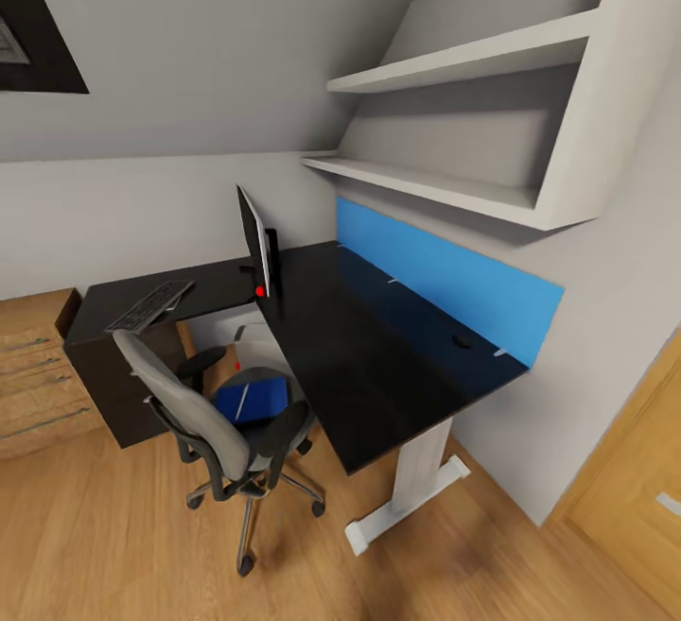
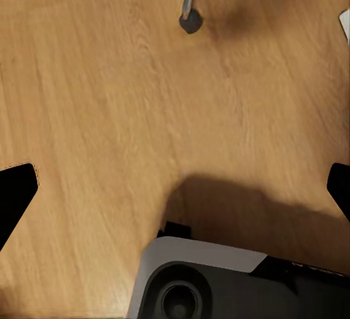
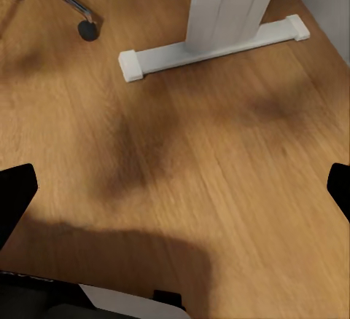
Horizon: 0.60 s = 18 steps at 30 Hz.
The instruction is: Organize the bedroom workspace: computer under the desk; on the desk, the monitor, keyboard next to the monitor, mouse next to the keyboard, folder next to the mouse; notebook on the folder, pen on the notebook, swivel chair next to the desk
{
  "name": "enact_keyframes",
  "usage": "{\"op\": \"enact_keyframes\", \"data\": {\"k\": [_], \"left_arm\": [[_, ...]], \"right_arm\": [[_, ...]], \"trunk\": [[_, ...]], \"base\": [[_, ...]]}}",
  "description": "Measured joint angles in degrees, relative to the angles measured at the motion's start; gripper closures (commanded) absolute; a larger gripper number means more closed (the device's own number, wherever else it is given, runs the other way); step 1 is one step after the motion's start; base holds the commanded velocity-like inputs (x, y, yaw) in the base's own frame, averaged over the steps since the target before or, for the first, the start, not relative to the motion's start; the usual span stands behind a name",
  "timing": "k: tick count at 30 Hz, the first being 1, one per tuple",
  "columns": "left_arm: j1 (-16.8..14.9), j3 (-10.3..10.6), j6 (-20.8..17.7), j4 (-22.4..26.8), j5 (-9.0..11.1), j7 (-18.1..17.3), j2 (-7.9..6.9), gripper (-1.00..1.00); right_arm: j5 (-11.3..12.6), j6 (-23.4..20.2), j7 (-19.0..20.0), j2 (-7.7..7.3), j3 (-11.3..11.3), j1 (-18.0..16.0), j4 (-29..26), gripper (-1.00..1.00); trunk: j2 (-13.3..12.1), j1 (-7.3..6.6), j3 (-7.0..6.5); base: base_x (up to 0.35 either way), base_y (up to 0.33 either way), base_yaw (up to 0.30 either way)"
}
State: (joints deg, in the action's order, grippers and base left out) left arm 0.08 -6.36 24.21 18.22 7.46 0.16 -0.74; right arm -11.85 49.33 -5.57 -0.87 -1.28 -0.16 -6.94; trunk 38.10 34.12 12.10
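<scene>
Blue folder [image 1: 253,399] lies on the swivel chair [image 1: 203,413] seat, pen [image 1: 243,401] across it; both grippers hang spread open, empty. Risk: the castored chair rolling when reached for.

Both wrist cameras look straight down, each showing its own gripper spread wide with nothing between the fingers: the left gripper [image 2: 175,188] and the right gripper [image 3: 175,191] show only dark fingertips [image 2: 16,188] at opposite picture edges, with the robot's grey-and-black base [image 2: 219,282] below.
</scene>
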Motion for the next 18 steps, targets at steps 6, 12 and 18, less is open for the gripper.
{"op": "enact_keyframes", "data": {"k": [6, 12, 18], "left_arm": [[0.00, 0.00, 0.01, 0.00, -0.01, 0.01, -0.02, -1.00], [0.00, -0.01, 0.01, 0.00, 0.00, 0.01, -0.03, -1.00], [0.00, -0.01, 0.03, 0.00, 0.00, 0.03, -0.02, -1.00]], "right_arm": [[0.00, 0.00, 0.00, 0.00, 0.00, 0.00, 0.00, -1.00], [0.00, 0.00, 0.00, -0.05, 0.00, 0.00, -0.06, -1.00], [-0.04, 0.00, 0.08, -0.08, 0.00, 0.00, -0.08, -1.00]], "trunk": [[0.01, 0.00, 0.00], [0.00, 0.00, 0.00], [0.00, 0.00, 0.00]], "base": [[-0.005, -0.012, 0.286], [-0.001, -0.002, 0.248], [0.000, 0.000, 0.064]]}}
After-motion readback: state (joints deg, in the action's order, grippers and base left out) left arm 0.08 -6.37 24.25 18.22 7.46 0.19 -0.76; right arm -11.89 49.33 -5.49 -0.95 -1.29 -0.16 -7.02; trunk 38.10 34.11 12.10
